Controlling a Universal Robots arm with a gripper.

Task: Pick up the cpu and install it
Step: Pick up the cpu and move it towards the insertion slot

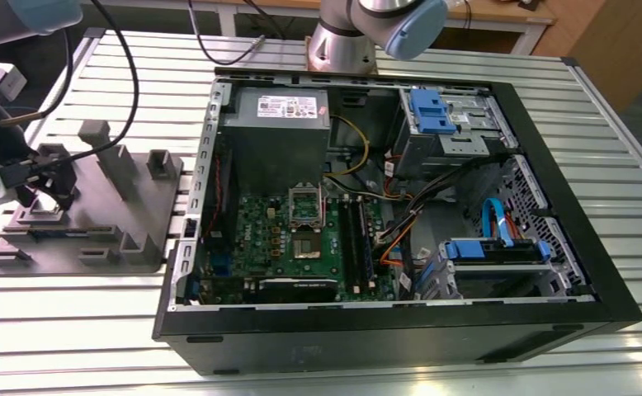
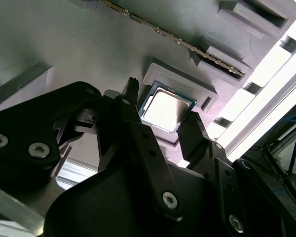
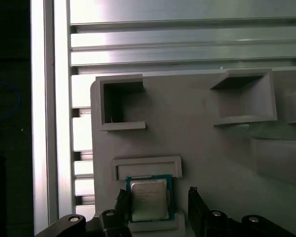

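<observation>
Closest to us are the claw's (image 2: 163, 106) two black fingers (image 2: 138, 128), which reach out over the grey plastic tray (image 2: 79, 44). The claw is spread. One finger stands on each side of the cpu (image 2: 166, 108), and neither finger is pressed against it. In the first wrist view we see a clear gap between the cpu (image 3: 149, 199) and the finger (image 3: 196, 207) on one side. On the other side the fingertip sits just beside the chip's edge.

The cpu lies flat in a shallow square pocket of the tray, with its silver-grey metal top facing up and a thin blue-green rim around it. A low raised bar (image 3: 147, 167) of the tray runs just beside the pocket. Farther along the tray we see taller open-sided blocks (image 3: 119, 103).

In the exterior view the tray (image 1: 101, 216) rests on the slatted metal counter (image 1: 79, 330) at the exterior view's left. It sits just beside an opened black computer case (image 1: 398, 330) lying on its side. Inside the case is a green circuit board (image 1: 299, 264). Near the board's middle is a dark square socket (image 1: 302, 246), and a grey power supply (image 1: 277, 132) sits beyond it. Blue drive brackets (image 1: 431, 111) and bundles of cables (image 1: 409, 214) take up the side of the case at the exterior view's right. The arm's base (image 1: 343, 41) stands on the counter behind the case.
</observation>
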